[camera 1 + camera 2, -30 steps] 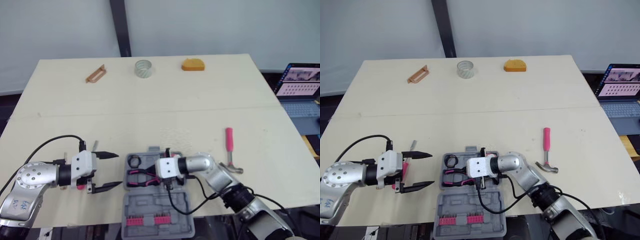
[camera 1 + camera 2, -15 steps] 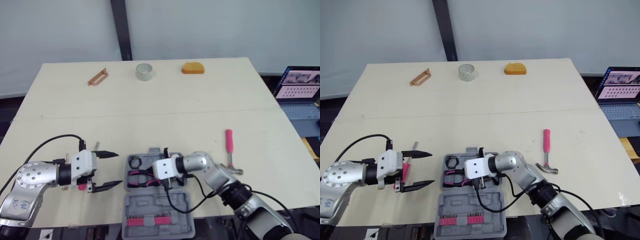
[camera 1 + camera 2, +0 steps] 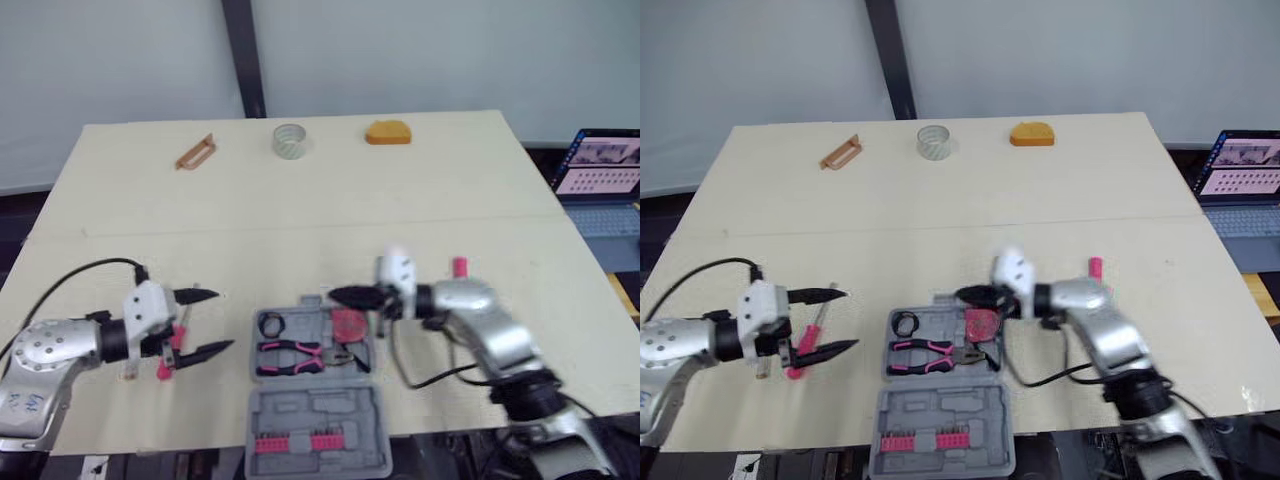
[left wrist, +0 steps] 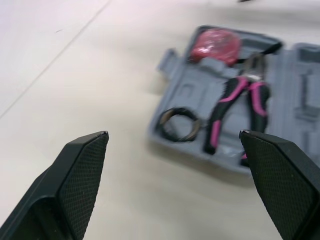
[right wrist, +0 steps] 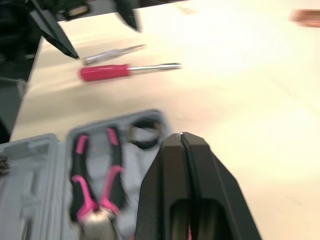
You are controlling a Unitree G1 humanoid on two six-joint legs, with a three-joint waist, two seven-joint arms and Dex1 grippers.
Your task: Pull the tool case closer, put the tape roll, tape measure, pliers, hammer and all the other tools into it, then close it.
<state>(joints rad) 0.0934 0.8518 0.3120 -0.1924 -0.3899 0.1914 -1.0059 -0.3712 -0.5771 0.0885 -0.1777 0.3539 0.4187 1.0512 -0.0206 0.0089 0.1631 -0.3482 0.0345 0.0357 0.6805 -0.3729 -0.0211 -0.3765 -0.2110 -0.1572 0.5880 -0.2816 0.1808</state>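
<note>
1. Tool case (image 3: pixel 320 410): lies open at the middle of the table's (image 3: pixel 300 220) near edge, lid half nearest that edge.
2. Contents of the tray half: pink-handled pliers (image 3: pixel 300 356) lying across it; black ring (image 3: pixel 270 324) in the far left pocket; red round item (image 3: pixel 348 324) in the far right pocket. A row of pink bits (image 3: pixel 285 443) sits in the lid.
3. Right gripper (image 5: pixel 182 142): fingers pressed together, holding nothing, over the case's far edge just above the red round item.
4. Left gripper (image 3: pixel 222 320): fingers spread wide and empty, just left of the case, pointing toward it.
5. Red-handled screwdriver (image 5: pixel 105 72): on the table beside the left gripper, with a thin metal tool (image 5: pixel 112 51) beside it.
6. Hammer (image 3: pixel 459 266): pink handle visible right of the case; its head is hidden by the right arm.
7. Far edge of the table, left to right: brown handle-shaped piece (image 3: pixel 194 152), tape roll (image 3: pixel 288 140), orange object (image 3: pixel 387 131).
8. Laptop (image 3: pixel 600 170): off the table's right edge.
</note>
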